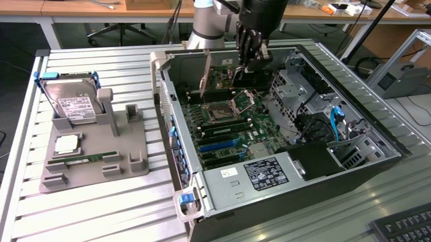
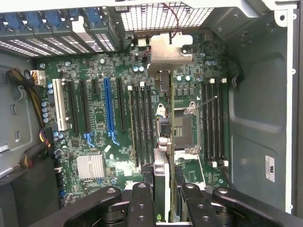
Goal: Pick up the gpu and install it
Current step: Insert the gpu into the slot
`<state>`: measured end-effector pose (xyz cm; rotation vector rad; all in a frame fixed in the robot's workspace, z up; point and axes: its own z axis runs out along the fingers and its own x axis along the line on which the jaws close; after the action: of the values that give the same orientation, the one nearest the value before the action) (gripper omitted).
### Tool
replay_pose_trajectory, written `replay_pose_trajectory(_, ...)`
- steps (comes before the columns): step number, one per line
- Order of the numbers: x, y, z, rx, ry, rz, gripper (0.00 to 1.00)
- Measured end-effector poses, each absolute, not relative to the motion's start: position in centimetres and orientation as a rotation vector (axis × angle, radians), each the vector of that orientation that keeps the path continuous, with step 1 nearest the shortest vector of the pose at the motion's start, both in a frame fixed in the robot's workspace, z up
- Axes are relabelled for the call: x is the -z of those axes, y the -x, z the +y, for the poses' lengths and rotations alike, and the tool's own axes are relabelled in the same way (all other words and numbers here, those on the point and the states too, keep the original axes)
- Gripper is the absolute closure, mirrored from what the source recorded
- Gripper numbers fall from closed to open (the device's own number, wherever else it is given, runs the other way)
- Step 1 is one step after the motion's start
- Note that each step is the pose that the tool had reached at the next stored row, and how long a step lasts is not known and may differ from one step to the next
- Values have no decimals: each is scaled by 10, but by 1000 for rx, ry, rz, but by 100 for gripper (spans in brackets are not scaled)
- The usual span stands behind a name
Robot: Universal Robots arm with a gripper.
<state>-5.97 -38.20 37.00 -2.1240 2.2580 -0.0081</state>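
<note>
On the tabletop [image 1: 101, 212], an open computer case [image 1: 289, 209] is laid on its side, and a grey holder [image 1: 124, 143] beside it carries a hard drive [image 1: 74, 106]. Inside the case, the motherboard [image 1: 225, 126] is exposed. Further back, the jaws are clamped on the gpu [image 2: 162, 165]. It is held on edge over the motherboard, beside the processor socket [image 2: 182, 127], with its silver bracket turned towards the rear grille [image 2: 161, 16].
</note>
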Motion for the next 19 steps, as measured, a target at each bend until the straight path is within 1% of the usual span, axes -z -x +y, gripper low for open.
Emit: replay_pose_trajectory(19, -370, 60, -382, 6, 2223, 2161, 73)
